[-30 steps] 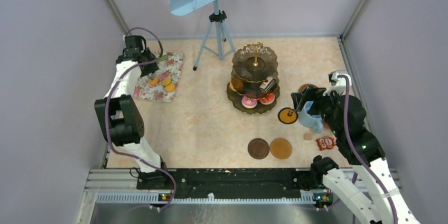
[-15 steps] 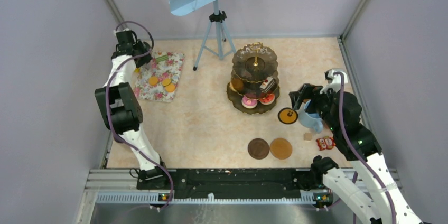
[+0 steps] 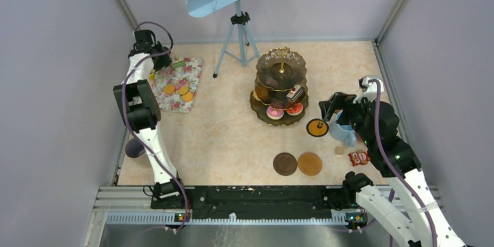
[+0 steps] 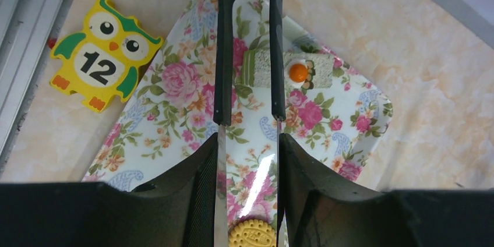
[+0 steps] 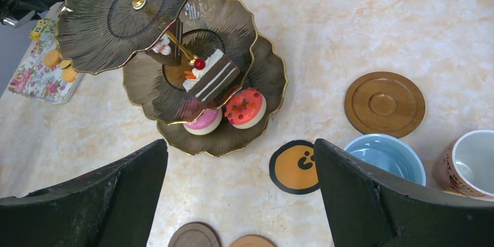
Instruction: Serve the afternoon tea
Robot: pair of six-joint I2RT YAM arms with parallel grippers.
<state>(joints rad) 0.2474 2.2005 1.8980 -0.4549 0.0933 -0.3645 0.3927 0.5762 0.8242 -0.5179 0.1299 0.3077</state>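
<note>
Top view — room: the table [image 3: 233,136] lies bare between the floral mat [image 3: 175,87] at upper left and the stand [image 3: 281,87] right of centre. Walls close the left, far and right edges, and a tripod [image 3: 237,37] stands at the far middle.
Top view — left gripper [image 3: 154,60]: over the mat's far-left corner, close to the left wall.
Top view — right gripper [image 3: 331,109]: just right of the stand, beside the light blue mug [image 3: 342,131] and an orange disc [image 3: 317,127].
Top view — coasters: a dark coaster [image 3: 285,163] and a lighter coaster [image 3: 310,163] sit side by side at lower middle.
Left wrist — jaws: clamped on the black tongs [image 4: 224,55], whose tips straddle the left end of a green cake [image 4: 291,72] on the mat.
Left wrist — edges: an owl tag [image 4: 102,52] lies just off the mat's left edge, and a tart [image 4: 251,234] sits at the bottom of the frame.
Right wrist — jaws: wide apart, nothing between them.
Right wrist — stand: three dark scalloped tiers, gold-rimmed. A layered slice [image 5: 211,77] is on the middle tier, with a pink cake [image 5: 202,122] and an orange cake [image 5: 246,107] side by side on the bottom tier.
Right wrist — mugs: the blue one is at lower right, an orange-brown mug [image 5: 472,162] just beside it and a third coaster [image 5: 384,103] above them.
</note>
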